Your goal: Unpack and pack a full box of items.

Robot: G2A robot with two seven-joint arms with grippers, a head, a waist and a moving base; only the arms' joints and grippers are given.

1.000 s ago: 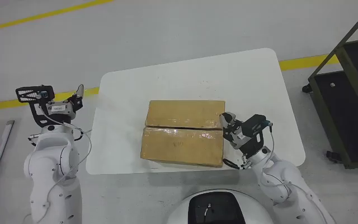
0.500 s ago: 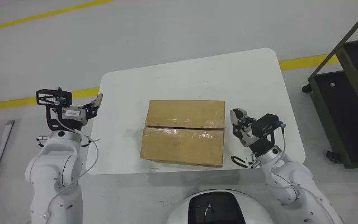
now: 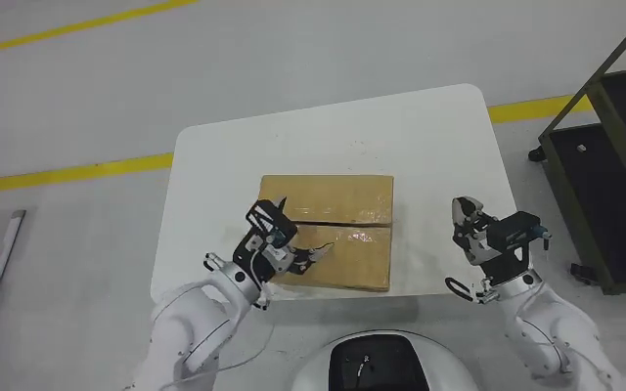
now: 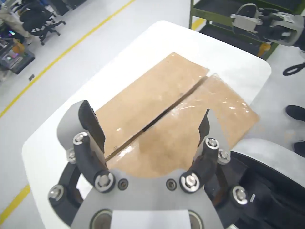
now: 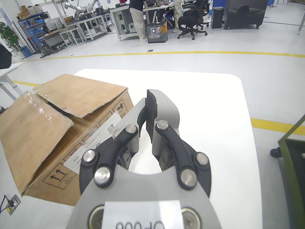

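A brown cardboard box (image 3: 328, 200) lies on the white table (image 3: 430, 147), flaps folded down with a seam along the middle. My left gripper (image 3: 301, 231) hovers open over the box's near-left part, its fingers either side of the seam (image 4: 166, 110); the box (image 4: 166, 89) lies below the left gripper (image 4: 150, 125). My right gripper (image 3: 466, 213) is shut on nothing, off the box's right end above bare table. The right wrist view has the right gripper (image 5: 149, 107) beside the box (image 5: 47, 129), whose far flap sits slightly raised.
A green metal cart (image 3: 587, 166) stands off the table's right side, close to the right arm. A yellow floor line (image 3: 88, 171) runs behind the table. The table has bare room behind the box and to its right.
The left arm swung in from beyond the table's left edge to above the box. The right gripper drew away from the box's right end, toward the table's right side.
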